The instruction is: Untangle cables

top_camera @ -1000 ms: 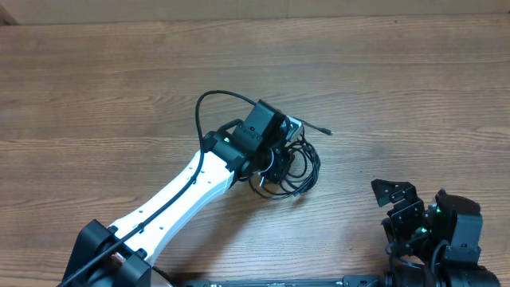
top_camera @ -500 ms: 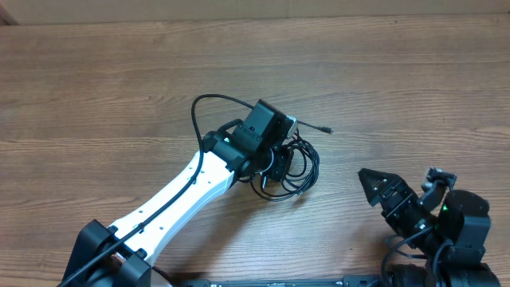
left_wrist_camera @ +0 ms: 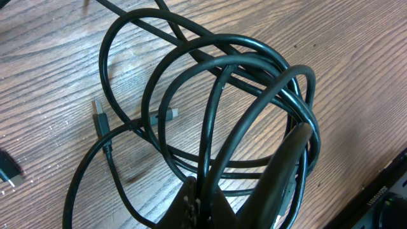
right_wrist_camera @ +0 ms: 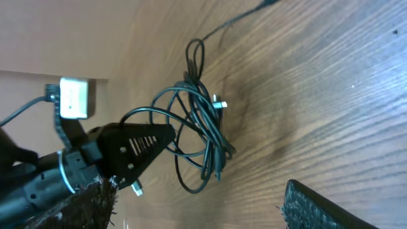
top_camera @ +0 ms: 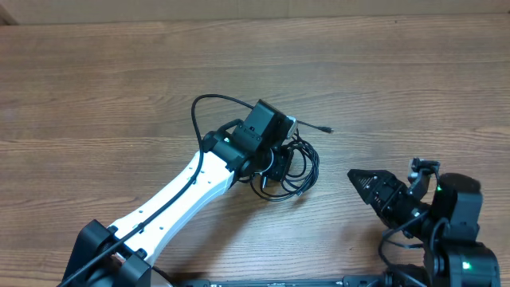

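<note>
1. The brown wooden table (top_camera: pixel 119 80) has long grain lines running across it, and a darker smudge shows beside the cords in the right wrist view.
2. A plain tan strip (top_camera: pixel 239 8) borders the table's far edge; what it is cannot be told.
3. The thin, glossy black cables (top_camera: pixel 296 163) hang above the table's middle, their rounded loops crossing over and under each other in one loose knot.
4. A small silver plug end (left_wrist_camera: pixel 98 117) hangs over the wood inside the loops, and one straight end (top_camera: pixel 323 128) trails out to the right of the tangle.
5. The left gripper (top_camera: pixel 280 163), on its white arm (top_camera: pixel 183 187), holds up the tangle with its jaws clenched on several strands.
6. The black right gripper (top_camera: pixel 360 180) is well apart from the cables, pointing towards them, jaws spread with nothing between them.
</note>
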`<state>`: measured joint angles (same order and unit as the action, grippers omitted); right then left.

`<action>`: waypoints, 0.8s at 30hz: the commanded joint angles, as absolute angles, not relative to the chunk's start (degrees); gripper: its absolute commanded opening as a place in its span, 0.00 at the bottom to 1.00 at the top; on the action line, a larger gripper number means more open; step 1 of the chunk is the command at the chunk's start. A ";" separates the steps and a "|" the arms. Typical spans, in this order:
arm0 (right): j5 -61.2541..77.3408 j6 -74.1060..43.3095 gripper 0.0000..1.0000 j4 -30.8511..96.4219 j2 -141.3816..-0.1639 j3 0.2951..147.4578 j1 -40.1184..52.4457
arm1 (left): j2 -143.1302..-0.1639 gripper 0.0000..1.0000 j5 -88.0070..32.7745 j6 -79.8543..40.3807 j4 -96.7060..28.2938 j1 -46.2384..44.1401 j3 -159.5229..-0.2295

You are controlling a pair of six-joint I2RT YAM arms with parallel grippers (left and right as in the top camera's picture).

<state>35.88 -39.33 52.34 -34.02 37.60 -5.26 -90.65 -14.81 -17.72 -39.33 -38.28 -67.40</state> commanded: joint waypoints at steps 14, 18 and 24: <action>43.22 -41.34 0.71 40.64 -35.88 28.10 4.36 | -89.71 0.04 -16.58 -16.69 -41.19 -38.54 -68.25; 43.18 -45.08 0.63 33.58 -35.88 26.17 7.53 | -89.71 0.04 -16.58 -14.06 -43.70 -38.54 -68.25; 41.91 -45.63 0.56 26.72 -36.18 24.77 12.51 | -89.71 0.04 -16.51 -10.96 -44.29 -38.54 -68.25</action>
